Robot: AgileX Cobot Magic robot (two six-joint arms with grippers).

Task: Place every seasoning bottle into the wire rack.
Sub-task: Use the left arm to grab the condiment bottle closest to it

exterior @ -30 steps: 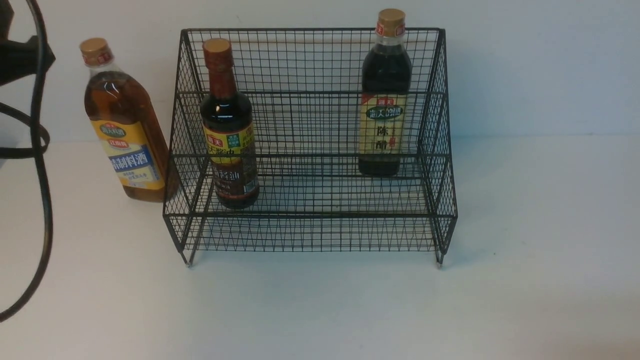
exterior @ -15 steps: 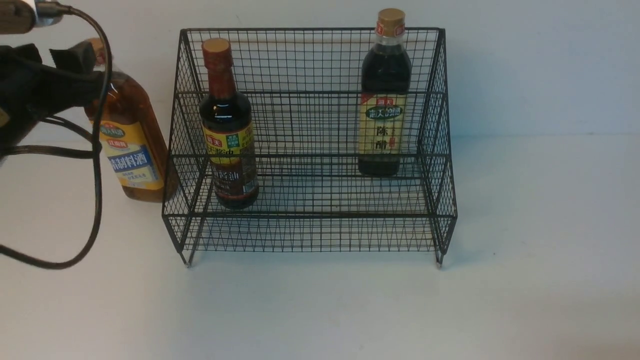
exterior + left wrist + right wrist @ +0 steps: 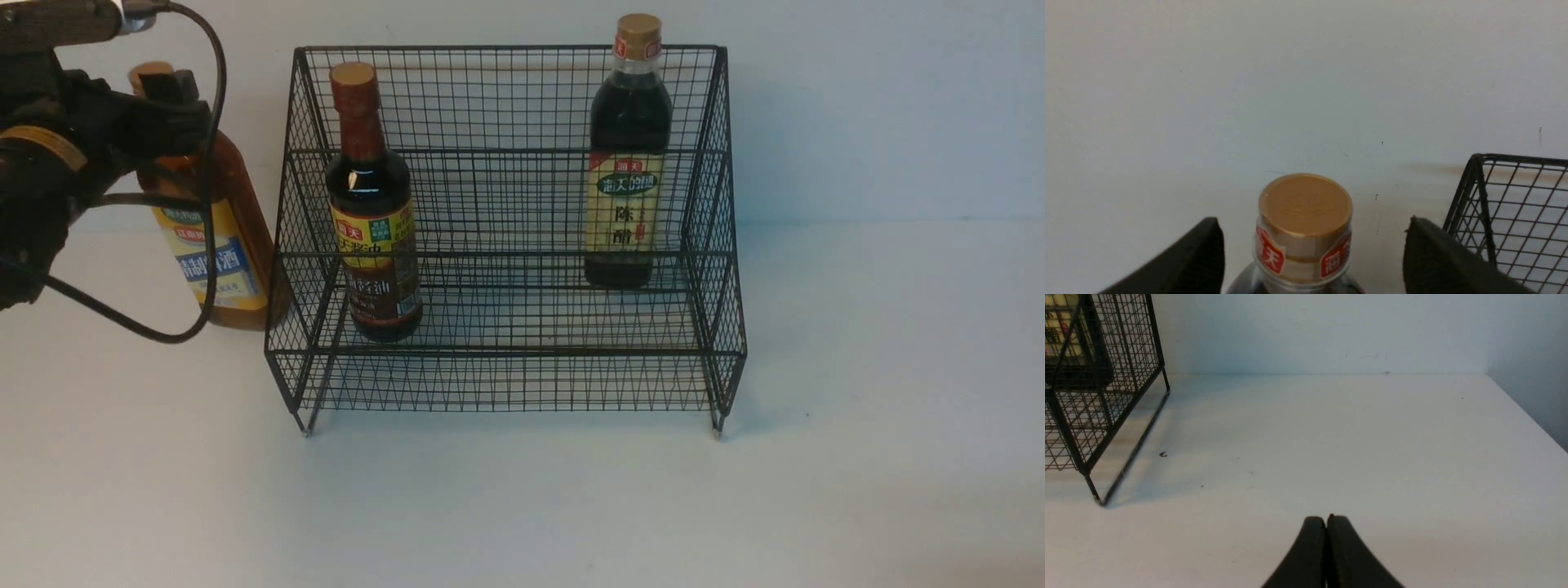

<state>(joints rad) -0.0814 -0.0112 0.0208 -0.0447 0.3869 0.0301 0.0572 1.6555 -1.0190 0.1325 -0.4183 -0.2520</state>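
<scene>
Outside the large black wire-mesh two-tier rack, on the white tabletop just beside its left sloped side, stands the large amber bottle with the yellow-and-blue label. Whether its base touches the wire cannot be told. The left tool is level with this bottle's neck. In the left wrist view the left tool is spread wide, one black finger on each side of the tan cap, with a clear gap on both sides, so nothing is gripped. A black cable from the left arm loops across the front of the amber bottle.

Two bottles stand upright inside the rack. The dark round bottle with the red neck and tan cap is on the lower front tier, near the left side. The dark squarish bottle with the cream label and tan cap is on the raised back tier, toward the right side, well apart from the round one.

The right tool appears only in its own wrist view. Its two black fingers are pressed together with nothing between them, above bare tabletop, and the rack's right side is off to one side of it.
</scene>
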